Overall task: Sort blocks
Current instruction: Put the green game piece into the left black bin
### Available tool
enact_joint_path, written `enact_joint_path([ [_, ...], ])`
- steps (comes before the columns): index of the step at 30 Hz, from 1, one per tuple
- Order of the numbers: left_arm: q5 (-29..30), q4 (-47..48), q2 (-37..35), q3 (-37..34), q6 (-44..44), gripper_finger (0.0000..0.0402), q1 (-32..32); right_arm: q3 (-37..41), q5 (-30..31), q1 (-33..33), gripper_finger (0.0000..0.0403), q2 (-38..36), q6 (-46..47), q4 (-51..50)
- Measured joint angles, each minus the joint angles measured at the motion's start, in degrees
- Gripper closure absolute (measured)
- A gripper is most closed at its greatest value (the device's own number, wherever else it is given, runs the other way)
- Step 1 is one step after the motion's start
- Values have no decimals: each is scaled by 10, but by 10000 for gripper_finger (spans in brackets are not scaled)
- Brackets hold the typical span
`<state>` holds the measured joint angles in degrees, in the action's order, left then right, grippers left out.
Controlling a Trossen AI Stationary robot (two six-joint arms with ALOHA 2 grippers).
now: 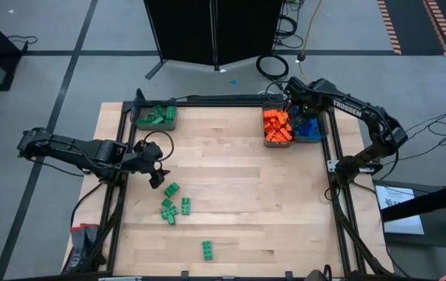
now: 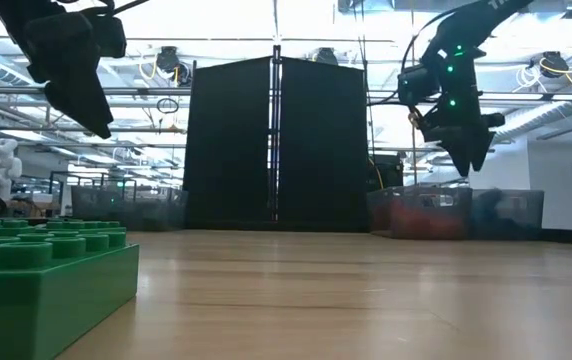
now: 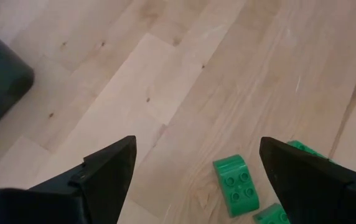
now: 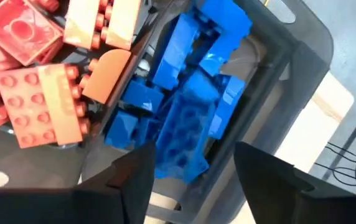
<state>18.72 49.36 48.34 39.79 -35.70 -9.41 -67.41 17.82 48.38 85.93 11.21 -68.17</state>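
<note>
right gripper (image 1: pixel 301 109) hangs parted and empty over the blue blocks (image 4: pixel 184 118); orange blocks (image 1: pixel 277 125) at its nine o'clock. left gripper (image 1: pixel 157 173) wide open, empty, green blocks (image 1: pixel 173 202) at its five o'clock.

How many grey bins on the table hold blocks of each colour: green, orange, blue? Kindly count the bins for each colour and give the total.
Bins with green blocks: 1, the far-left bin
Bins with orange blocks: 1, the inner far-right bin
Bins with blue blocks: 1, the outer far-right bin
Total: 3 bins

3 grey bins (image 1: pixel 156 122) — wooden table (image 1: pixel 231 195).
</note>
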Motion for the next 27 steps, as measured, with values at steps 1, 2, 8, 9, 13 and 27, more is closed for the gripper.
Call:
enact_joint_path([
  [1,0,0,0,0,0,59,0,-5,0,0,184,0,-4,-4],
  [2,0,0,0,0,0,59,0,-11,-1,0,180,0,-7,-5],
  [8,0,0,0,0,0,59,0,-94,-157,-37,179,-16,-84,23],
  [9,0,0,0,0,0,59,0,-111,-216,-53,180,-20,-95,35],
  [13,12,0,0,0,1,59,0,-161,-385,-140,187,-23,-90,124],
  [27,24,2,0,0,0,59,0,-170,-371,-486,188,67,-216,527],
])
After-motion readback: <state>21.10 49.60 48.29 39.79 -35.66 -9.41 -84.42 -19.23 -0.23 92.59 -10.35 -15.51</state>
